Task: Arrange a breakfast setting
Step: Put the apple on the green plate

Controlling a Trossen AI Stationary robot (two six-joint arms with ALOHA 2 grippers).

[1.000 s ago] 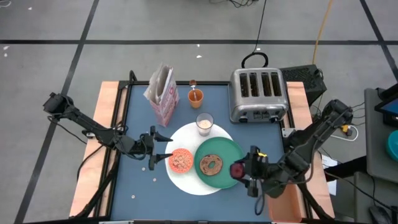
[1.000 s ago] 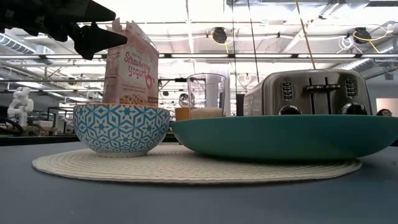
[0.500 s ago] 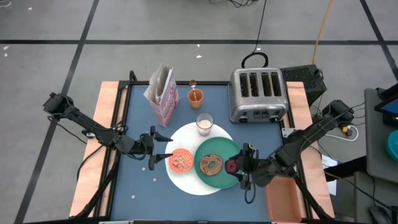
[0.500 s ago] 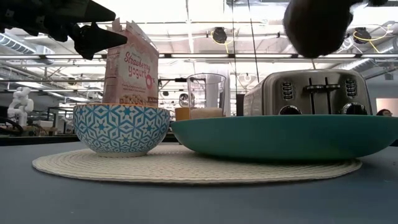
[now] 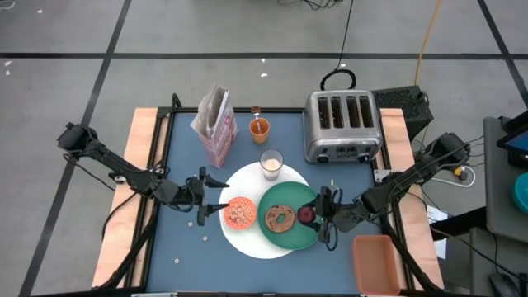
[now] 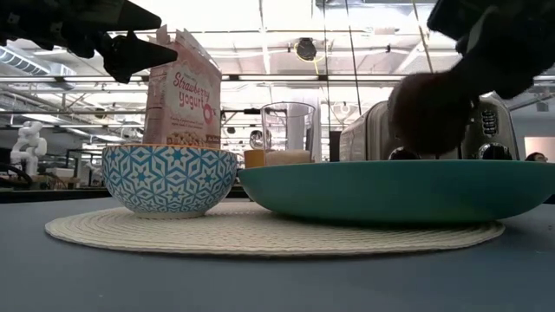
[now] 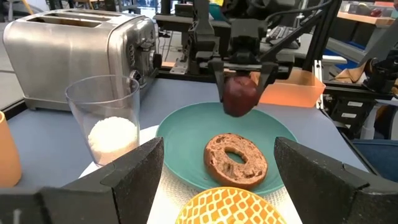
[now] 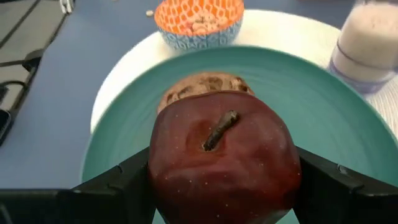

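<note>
The right pincer (image 5: pixel 318 216) is closed on a dark-red, round, stemmed fruit (image 5: pixel 307 215), one finger on each flank, stem upward. It holds the fruit above the near-right part of the teal-green round plate (image 5: pixel 290 196), just beside the brown ring bagel (image 5: pixel 280 218) that lies flat on that plate. In the low view the fruit hangs just over the plate's rim and appears not to rest on it. Judgement: the fruit is being brought in for placing next to the bagel, and the side grip leaves its underside free for setting down.

The left pincer (image 5: pixel 200 200) waits with its fingers spread wide and nothing between them, beside the small blue-and-white patterned bowl with an orange interior (image 5: pixel 240 212), well clear of the working arm.

The green plate and the bowl both sit on the large white round placemat (image 5: pixel 247 241). A clear glass with a little white grainy food stands at its far edge. Behind that are a small orange cup (image 5: pixel 260 129) and an upright pink cereal box (image 5: pixel 214 125). A silver four-slot toaster (image 5: pixel 342 126) stands at the far right.

The surface (image 5: pixel 181 239) is dark blue with pale wooden borders; a few small pale bits lie near its left front. A light orange rectangular bin (image 5: pixel 376 262) sits at the right front corner. Beyond is grey floor marked with dark tape lines; the low view shows ceiling beams and lights.
</note>
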